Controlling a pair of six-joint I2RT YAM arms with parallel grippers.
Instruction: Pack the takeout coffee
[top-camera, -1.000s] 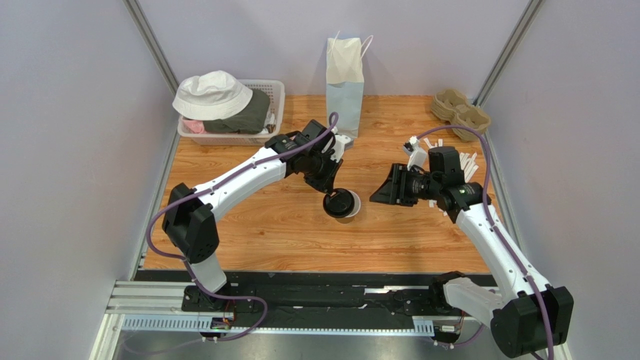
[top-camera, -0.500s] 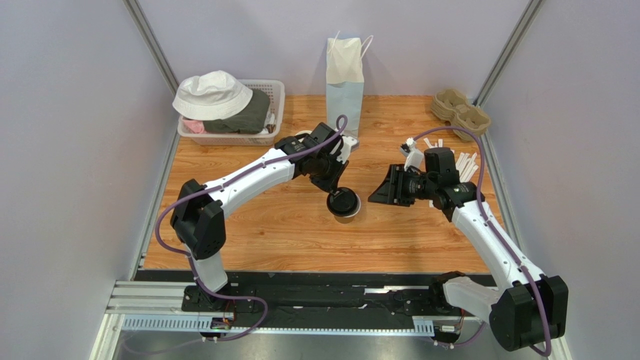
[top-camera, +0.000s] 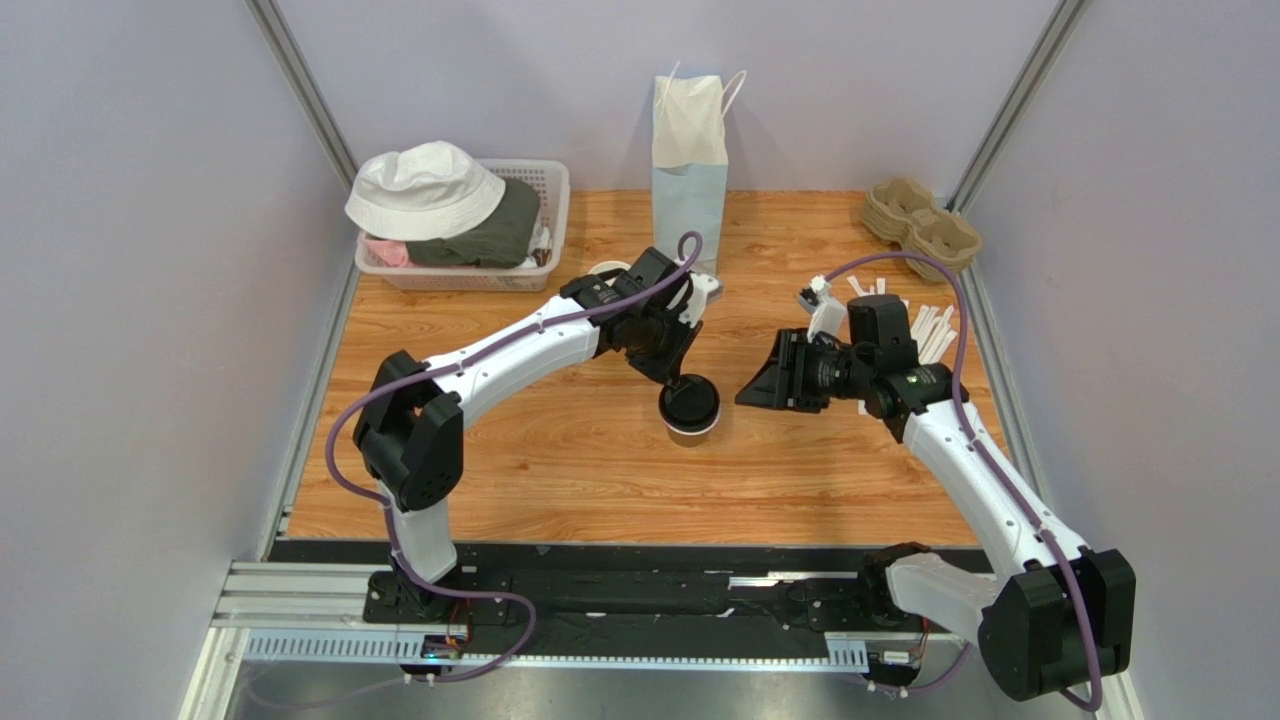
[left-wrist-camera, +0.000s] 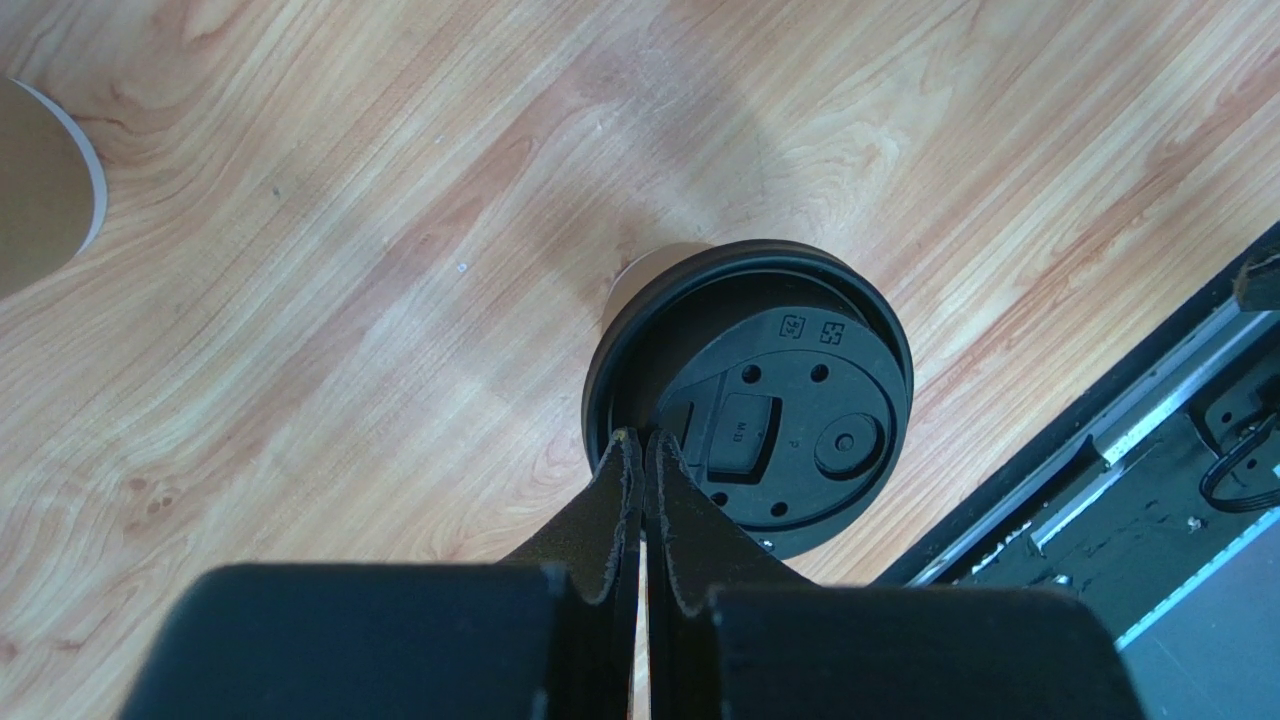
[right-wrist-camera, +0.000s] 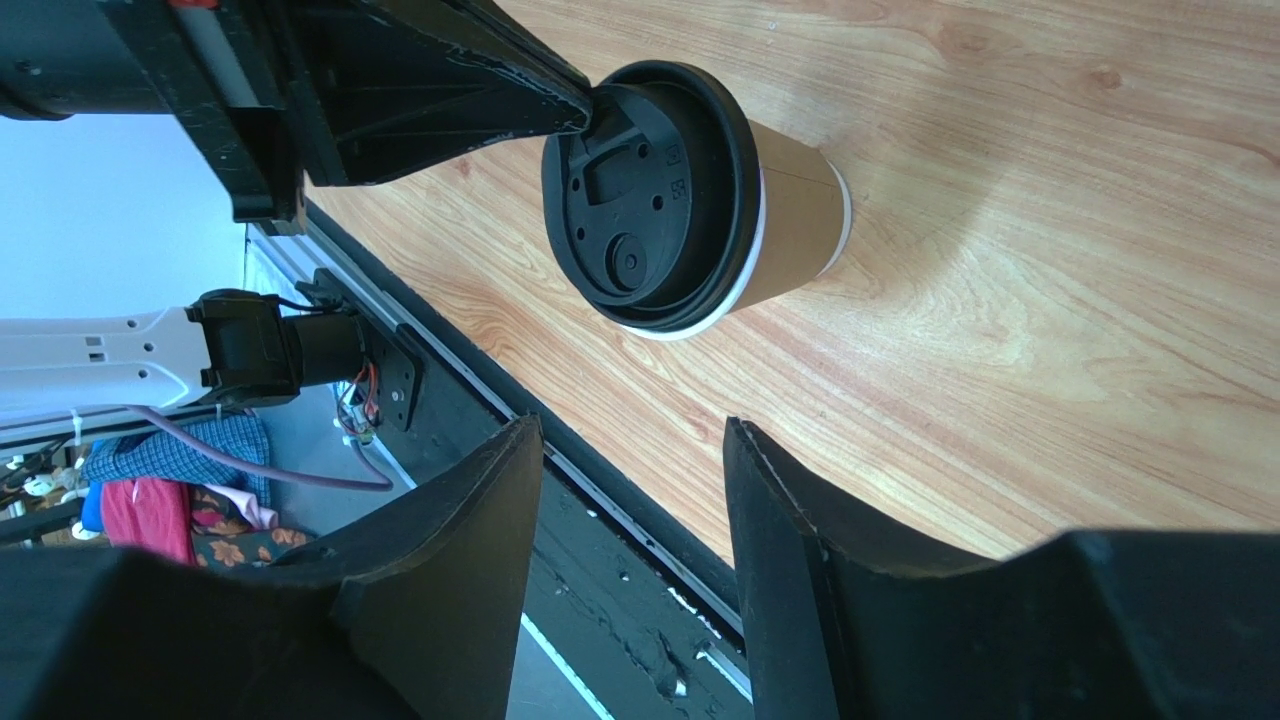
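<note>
The takeout coffee (top-camera: 693, 417) stands upright about the middle of the tabletop (top-camera: 496, 450), a shade nearer the near edge than the far one, with its black lid (left-wrist-camera: 781, 413) seated on top. The left gripper (left-wrist-camera: 643, 444) reaches it from the far-left side with its fingers pressed together, nothing between them that I can see. The tips rest on the lid's rim, so my guess is it is pushing the lid home or steadying the cup, not grasping it. The right gripper (right-wrist-camera: 624, 450) hangs just to the cup's right, a little above the height of the lid and slanted toward it. Its fingers are about half open and touch nothing, which looks like a line-up for taking the cup round the body. The paper bag (top-camera: 690, 150) stands at the middle of the far edge, presumably the coffee's destination, though I can't tell how wide its mouth gapes. The left arm lies across the straight way to it, so it would want to clear off first. Bare wood shows around the cup toward the near and left edges. The basket (top-camera: 556, 188) with a bucket hat (top-camera: 425, 188) fills the far-left corner, and a cardboard cup carrier (top-camera: 920, 219) the far-right.
</note>
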